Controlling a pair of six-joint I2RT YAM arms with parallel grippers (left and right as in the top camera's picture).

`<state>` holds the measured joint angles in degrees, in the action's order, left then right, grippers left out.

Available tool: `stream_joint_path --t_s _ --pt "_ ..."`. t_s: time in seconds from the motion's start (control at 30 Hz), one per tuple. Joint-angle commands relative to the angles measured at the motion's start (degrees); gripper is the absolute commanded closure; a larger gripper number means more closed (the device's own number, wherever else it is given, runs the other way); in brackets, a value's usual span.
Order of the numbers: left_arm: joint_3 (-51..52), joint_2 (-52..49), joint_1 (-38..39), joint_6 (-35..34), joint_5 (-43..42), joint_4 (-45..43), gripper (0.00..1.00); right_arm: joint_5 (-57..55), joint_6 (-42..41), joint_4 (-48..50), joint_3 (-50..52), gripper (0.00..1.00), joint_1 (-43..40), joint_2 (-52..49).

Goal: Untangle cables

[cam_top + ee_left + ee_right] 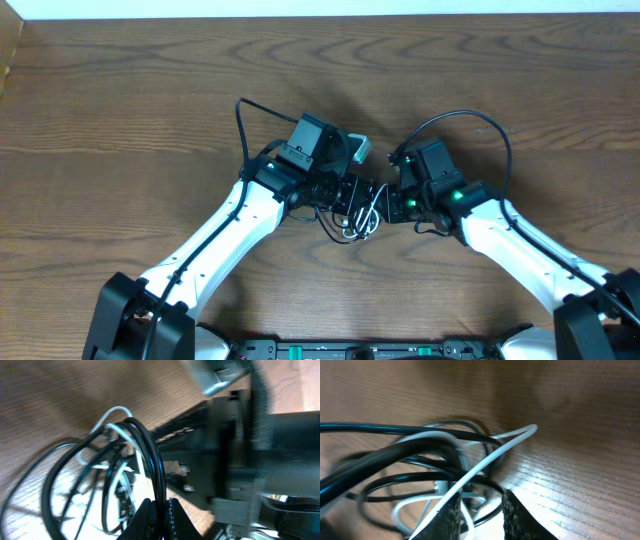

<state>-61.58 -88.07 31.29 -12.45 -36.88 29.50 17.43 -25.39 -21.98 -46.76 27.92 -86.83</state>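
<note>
Teasing apart the tangle (358, 215) at the middle of the table (150, 90). At its nine o'clock the left gripper (159, 510) is pressed together on the black cable (150, 450). At three o'clock the right gripper (481, 512) is slightly spread, with the white cable (505, 447) loose between its fingers. Next, I'd judge, it must pinch the white one and draw it toward three o'clock.

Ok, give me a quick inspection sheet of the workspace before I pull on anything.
Surface: wooden table, no marks seen.
Job's things: black cord and white cord looped through each other between the grippers, not yet separated.
Clutter: nothing seen.
Grippers: left gripper shut on black cord; right gripper jaws apart, a white cord strand between them.
Cables: thick arm cables arch over each wrist.
Surroundings: pale strip beyond the table's far edge; nothing else seen.
</note>
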Motion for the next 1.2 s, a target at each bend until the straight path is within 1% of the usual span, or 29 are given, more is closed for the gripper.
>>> stream_joint_path --t_s 0.0,0.2,0.3,0.33,0.37,0.4,0.57,0.63,0.7,0.8,0.87,1.0,1.1,1.17 --pt "-0.59 1.03 0.00 -0.76 -4.79 -0.44 0.93 -3.98 0.79 0.15 0.09 0.76 1.05 -3.23" --pt "-0.59 2.71 0.00 -0.81 -7.85 -0.39 0.93 -3.65 0.55 3.58 0.09 0.80 1.05 -8.79" --pt "-0.59 3.23 0.00 -1.18 -8.48 -0.22 0.92 -1.60 0.57 5.88 0.09 0.80 1.05 -10.12" --pt "-0.59 3.30 0.00 -1.18 -8.66 -0.20 0.93 -1.20 0.57 6.23 0.09 0.82 1.05 -10.23" --pt "-0.59 3.32 -0.04 -1.16 -8.68 -0.15 0.93 -1.22 0.59 6.43 0.09 0.86 1.05 -10.23" --pt "-0.59 3.32 -0.09 -1.14 -8.57 0.00 0.93 -1.49 0.59 6.43 0.09 0.99 1.05 -10.23" --pt "-0.59 3.32 -2.19 -1.09 -8.31 1.29 0.93 -7.23 0.20 2.93 0.07 0.99 0.00 -10.21" --pt "-0.59 3.58 -4.28 -0.74 -6.38 3.39 0.93 -11.74 -2.38 -0.39 0.07 0.99 -1.18 -10.21" --pt "-0.59 4.15 -6.82 0.83 -2.71 6.51 0.92 -16.09 -4.57 -4.09 0.07 0.99 -2.75 -10.21" --pt "-0.59 5.44 -11.04 2.29 4.70 10.75 0.93 -19.32 -4.59 -7.41 0.07 0.99 -5.31 -10.21" --pt "-0.59 6.23 -14.14 2.38 7.21 12.33 0.93 -19.43 -2.60 -8.00 0.04 0.99 -6.82 -10.19" --pt "-0.59 7.04 -19.19 1.84 7.39 13.33 0.92 -19.41 -1.53 -8.66 0.00 0.99 -8.90 -9.73" --pt "-0.57 7.08 -21.46 -0.94 7.34 13.79 0.93 -17.05 -1.53 -8.83 0.00 0.99 -9.53 -7.76" --pt "-0.57 7.06 -21.51 -1.16 7.34 13.94 0.92 -13.99 -1.49 -8.46 -0.04 0.99 -9.49 -5.90"
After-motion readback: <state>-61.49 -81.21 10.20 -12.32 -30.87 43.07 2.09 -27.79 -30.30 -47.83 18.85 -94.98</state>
